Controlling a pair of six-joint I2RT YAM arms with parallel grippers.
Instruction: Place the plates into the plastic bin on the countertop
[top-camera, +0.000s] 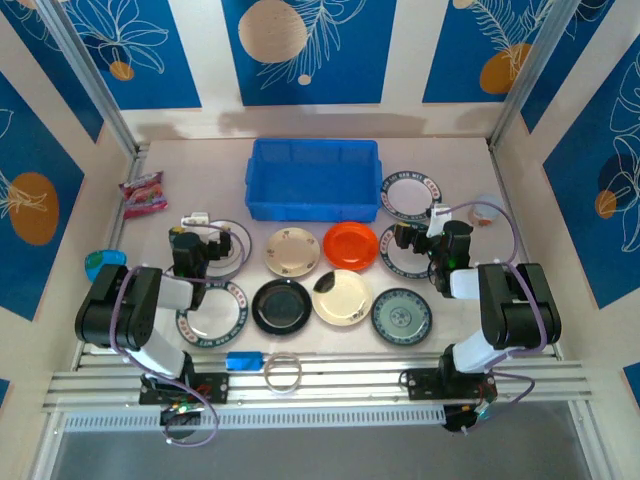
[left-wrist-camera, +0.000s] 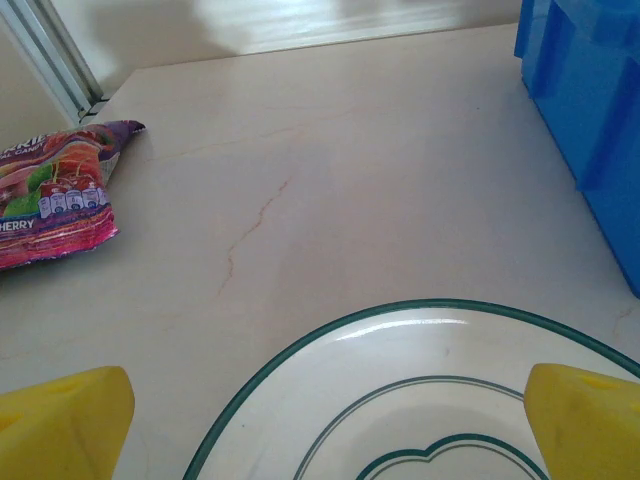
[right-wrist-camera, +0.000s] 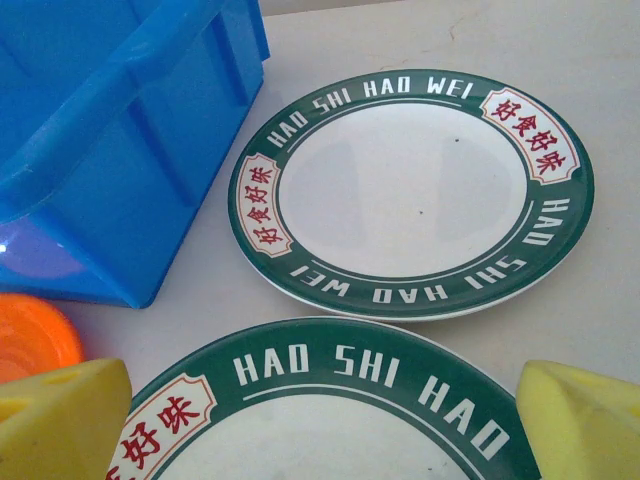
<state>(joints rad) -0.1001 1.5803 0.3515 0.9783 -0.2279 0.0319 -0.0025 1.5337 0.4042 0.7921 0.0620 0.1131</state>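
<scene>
Pale beige countertop (top-camera: 200, 165), faintly veined. At far left, pink snack packet (top-camera: 143, 193) flat beside the wall, and nearer, small blue lid-like object (top-camera: 103, 263); neither part of the job. Next, left gripper (left-wrist-camera: 325, 430), low over the surface, yellow fingertips (left-wrist-camera: 65, 420) spread wide and empty, over the far part of a white plate with thin green lines (left-wrist-camera: 430, 390), seemingly lined up for a rim grasp. Close by, green-and-red-rimmed plate (top-camera: 213, 312), partly beneath the left arm. Then black plate (top-camera: 281, 305) and cream plate (top-camera: 292, 250), flat and apart. At back centre, blue plastic bin (top-camera: 313, 178), no plate inside yet, probably set there for reach from either arm. Further right, orange plate (top-camera: 350, 245), cream plate with a dark patch (top-camera: 342, 297) and teal patterned plate (top-camera: 401, 316), all laid singly, unstacked, likely for one-at-a-time pickup. Then two lettered plates: far lettered plate (right-wrist-camera: 410, 190) just beside the bin's corner, near lettered plate (right-wrist-camera: 340, 370) under the right gripper (right-wrist-camera: 320, 420), jaws likewise spread wide, gripping nothing, poised over its rim. Along the near edge, metal rail (top-camera: 400, 375) bearing a small blue block (top-camera: 244, 360) and a clear ring (top-camera: 283, 372). Enclosure of beige walls (top-camera: 205, 60) with blue floral panels (top-camera: 310, 50) on three sides.
</scene>
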